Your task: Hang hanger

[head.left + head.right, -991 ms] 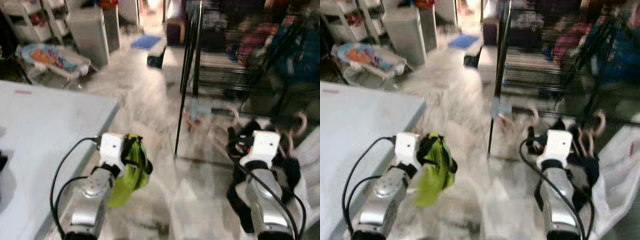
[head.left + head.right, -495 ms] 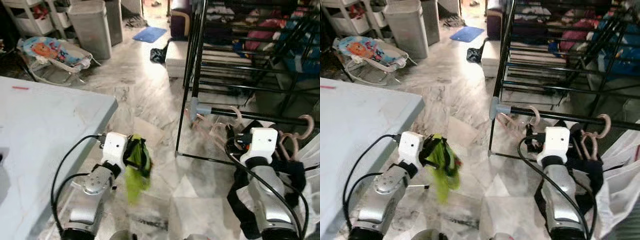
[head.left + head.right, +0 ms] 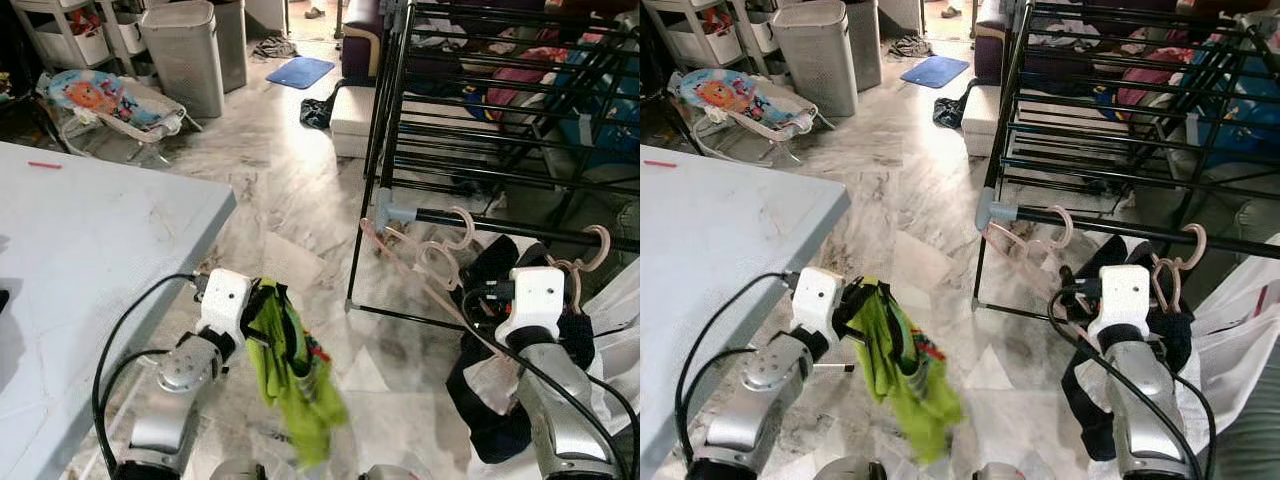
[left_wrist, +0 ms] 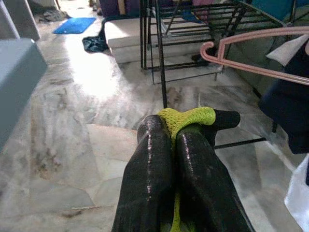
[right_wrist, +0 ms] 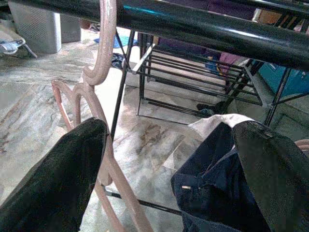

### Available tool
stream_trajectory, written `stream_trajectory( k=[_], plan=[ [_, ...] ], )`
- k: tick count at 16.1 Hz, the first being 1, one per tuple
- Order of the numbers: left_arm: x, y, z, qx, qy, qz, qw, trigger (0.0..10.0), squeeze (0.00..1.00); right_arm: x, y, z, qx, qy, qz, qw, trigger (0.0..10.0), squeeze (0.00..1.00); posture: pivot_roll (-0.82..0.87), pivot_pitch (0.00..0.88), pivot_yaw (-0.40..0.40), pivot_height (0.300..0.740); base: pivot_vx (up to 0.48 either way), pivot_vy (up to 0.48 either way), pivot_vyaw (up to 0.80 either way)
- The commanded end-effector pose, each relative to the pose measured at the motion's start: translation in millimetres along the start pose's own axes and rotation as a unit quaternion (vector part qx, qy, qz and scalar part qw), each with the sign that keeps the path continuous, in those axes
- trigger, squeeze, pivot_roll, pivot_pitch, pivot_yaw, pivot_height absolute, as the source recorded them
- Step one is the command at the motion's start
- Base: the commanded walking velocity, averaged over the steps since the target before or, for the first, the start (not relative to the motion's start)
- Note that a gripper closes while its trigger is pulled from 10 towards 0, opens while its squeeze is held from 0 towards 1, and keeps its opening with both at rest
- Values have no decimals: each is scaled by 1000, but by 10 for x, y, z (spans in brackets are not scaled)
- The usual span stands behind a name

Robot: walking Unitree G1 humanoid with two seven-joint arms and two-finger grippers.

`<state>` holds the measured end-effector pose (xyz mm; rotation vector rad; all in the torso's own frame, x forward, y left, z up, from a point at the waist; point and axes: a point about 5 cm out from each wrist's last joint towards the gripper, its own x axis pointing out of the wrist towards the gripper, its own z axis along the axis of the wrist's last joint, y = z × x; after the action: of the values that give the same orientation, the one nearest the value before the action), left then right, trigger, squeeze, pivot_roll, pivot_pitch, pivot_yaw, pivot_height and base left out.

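My left gripper [image 4: 186, 126] is shut on a lime-green garment [image 3: 292, 375], which hangs down from it over the marble floor. My right gripper [image 5: 164, 159] is open just under the black rail [image 5: 203, 29] of the clothes rack. A pink hanger [image 5: 108, 164] runs past one finger [image 5: 58, 183], and its hook [image 3: 462, 225] sits on the rail near the grey end cap [image 3: 385, 212]. A navy garment [image 5: 217, 179] with a white label lies against the other finger [image 5: 275, 169]. More pink hooks [image 3: 598, 240] hang further along the rail.
A pale blue table [image 3: 80, 250] stands at my left. A black drying rack [image 3: 480, 100] with clothes fills the back right. A grey bin [image 3: 185, 55], a baby bouncer [image 3: 110, 100] and a blue mat [image 3: 300, 70] lie beyond. A white bag [image 3: 620, 330] is at the right.
The view has steadied from a blur. The green garment has unfurled and hangs lower from my left gripper. My right arm has shifted slightly right, close under the rail.
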<state>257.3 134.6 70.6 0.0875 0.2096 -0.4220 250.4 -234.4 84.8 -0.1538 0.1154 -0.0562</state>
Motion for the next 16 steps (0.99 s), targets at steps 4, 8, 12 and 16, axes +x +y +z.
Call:
stream_trajectory(
  k=[4,8,12,16],
  plan=[
    [36,144,146,8,-2,1,1000,10000,0,-60,-85,-27,7,8,38,999,10000,0,-30,0,42,740,0,0,0],
    [51,137,134,16,4,1,1000,10000,0,16,-332,9,-31,43,123,991,10000,0,-19,0,5,740,0,0,0],
    [-40,79,43,15,23,-15,1000,10000,0,23,-390,-58,-82,87,215,969,10000,0,-26,0,23,740,0,0,0],
    [26,100,58,18,26,-23,999,10000,0,172,-508,-78,-105,143,298,938,10000,0,-33,0,4,740,0,0,0]
  ],
)
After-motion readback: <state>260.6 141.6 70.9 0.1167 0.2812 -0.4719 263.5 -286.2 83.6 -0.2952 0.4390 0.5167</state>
